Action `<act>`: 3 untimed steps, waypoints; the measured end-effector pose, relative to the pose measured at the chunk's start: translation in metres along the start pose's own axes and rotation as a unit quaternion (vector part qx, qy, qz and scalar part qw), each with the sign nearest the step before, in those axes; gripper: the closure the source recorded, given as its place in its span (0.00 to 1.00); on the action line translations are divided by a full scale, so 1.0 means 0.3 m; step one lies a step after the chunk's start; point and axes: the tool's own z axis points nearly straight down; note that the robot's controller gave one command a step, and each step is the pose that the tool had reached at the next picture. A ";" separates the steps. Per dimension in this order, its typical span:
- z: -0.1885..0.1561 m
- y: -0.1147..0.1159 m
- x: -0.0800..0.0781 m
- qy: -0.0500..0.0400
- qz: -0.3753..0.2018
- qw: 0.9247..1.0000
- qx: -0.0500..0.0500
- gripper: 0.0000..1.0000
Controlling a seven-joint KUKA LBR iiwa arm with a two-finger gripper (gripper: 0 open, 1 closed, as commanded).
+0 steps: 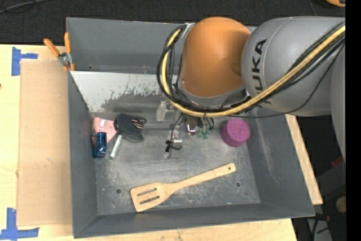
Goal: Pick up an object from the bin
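My gripper (pixel 174 141) hangs low over the middle of the bin floor, just under the orange cover, with bare metal beneath it. A purple round cap-like piece (pixel 235 132) lies close to its right. A black chunky object (pixel 130 126) lies to its left. A wooden slotted spatula (pixel 181 184) lies slantwise in front of it, near the bin's front wall. Nothing can be seen held in the gripper.
At the bin's left side lie a pink flat piece (pixel 104 123), a small blue object (pixel 99 144) and a thin pale stick (pixel 115 147). The arm and its orange cover hide the bin's back right part.
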 end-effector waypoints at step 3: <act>0.246 0.020 0.126 -0.006 -0.023 1.000 -0.001 0.00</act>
